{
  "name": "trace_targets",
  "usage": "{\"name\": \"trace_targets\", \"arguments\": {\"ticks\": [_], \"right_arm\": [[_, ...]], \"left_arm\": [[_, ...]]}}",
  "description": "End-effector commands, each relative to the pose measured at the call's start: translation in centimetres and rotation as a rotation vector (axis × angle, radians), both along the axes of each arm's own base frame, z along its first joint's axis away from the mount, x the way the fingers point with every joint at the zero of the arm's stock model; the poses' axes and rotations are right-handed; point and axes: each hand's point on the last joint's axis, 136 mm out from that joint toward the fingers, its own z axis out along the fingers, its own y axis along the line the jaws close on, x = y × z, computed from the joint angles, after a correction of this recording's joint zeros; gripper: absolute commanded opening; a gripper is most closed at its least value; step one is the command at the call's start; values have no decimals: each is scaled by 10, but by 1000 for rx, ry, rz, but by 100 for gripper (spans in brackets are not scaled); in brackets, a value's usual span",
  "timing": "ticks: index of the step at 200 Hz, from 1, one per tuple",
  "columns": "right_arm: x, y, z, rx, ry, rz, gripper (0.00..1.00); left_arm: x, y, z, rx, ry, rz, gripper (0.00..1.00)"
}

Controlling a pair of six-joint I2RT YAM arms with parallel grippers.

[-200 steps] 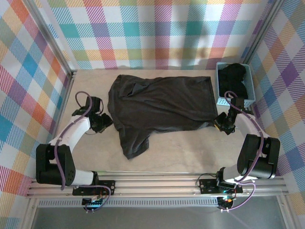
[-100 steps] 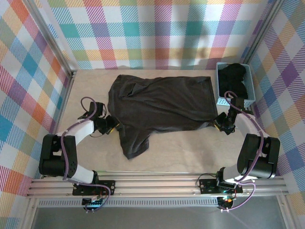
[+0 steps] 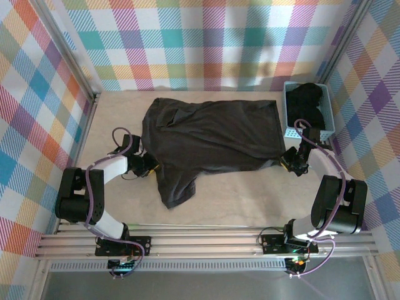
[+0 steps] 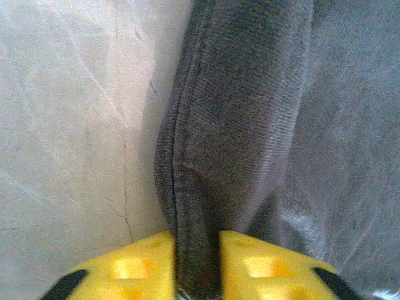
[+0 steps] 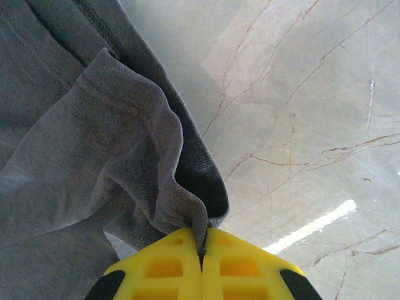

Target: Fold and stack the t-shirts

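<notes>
A dark charcoal t-shirt [image 3: 212, 137] lies spread flat across the middle of the table, one sleeve trailing toward the near side. At its left edge my left gripper [image 3: 150, 165] is closing on a raised fold of the hem; in the left wrist view that hem [image 4: 250, 125] fills the narrow gap between the yellow fingers [image 4: 197, 275]. My right gripper [image 3: 286, 162] is at the shirt's near right corner. In the right wrist view its jaws [image 5: 203, 247] are pressed tight on a pinch of the cloth [image 5: 75, 156]. Another dark t-shirt [image 3: 309, 103] is bunched in the basket.
The light-blue lattice basket [image 3: 294, 131] stands at the back right, just behind my right arm. Plaid walls enclose the table on three sides. Bare tabletop [image 3: 250, 194] lies between the shirt and the near rail.
My left gripper has moved right, from beside the shirt to its left hem, and is closing on the cloth. The right gripper and the shirt's body have stayed put.
</notes>
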Motion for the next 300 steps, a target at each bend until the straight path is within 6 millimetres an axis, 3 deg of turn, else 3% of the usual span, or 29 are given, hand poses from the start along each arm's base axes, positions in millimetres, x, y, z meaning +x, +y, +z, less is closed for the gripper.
{"name": "trace_targets", "arguments": {"ticks": [1, 14, 39, 67, 100, 137, 176, 195, 207, 224, 238, 259, 300], "right_arm": [[5, 3, 6, 20, -15, 5, 0], [7, 3, 8, 22, -25, 11, 0], [13, 7, 20, 26, -76, 46, 0], [28, 16, 65, 25, -226, 113, 0], [51, 30, 154, 60, -458, 183, 0], [61, 36, 269, 60, -671, 211, 0], [34, 37, 388, 21, -916, 208, 0], [13, 33, 432, -4, -1013, 184, 0], [2, 33, 453, -25, -1060, 176, 0], [-8, 32, 471, -41, -1105, 160, 0], [-6, 31, 474, -31, -1121, 150, 0], [15, 32, 460, 20, -1090, 158, 0], [82, 43, 413, 174, -1008, 262, 0]], "left_arm": [[8, -2, 6, 11, -40, -11, 10], [10, 2, 13, 30, -56, 0, 0], [9, 12, 41, 75, -87, 23, 0], [14, 25, 99, 89, -169, 66, 0], [31, 38, 190, 36, -328, 149, 0], [39, 51, 321, -28, -550, 225, 0], [9, 75, 453, -84, -811, 345, 0], [-14, 80, 506, -96, -913, 362, 0], [-26, 81, 529, -86, -953, 364, 0], [-35, 83, 548, -74, -987, 367, 0], [-33, 90, 546, -43, -975, 391, 0], [-13, 105, 520, -3, -875, 441, 0], [65, 111, 456, -49, -734, 406, 0]]}}
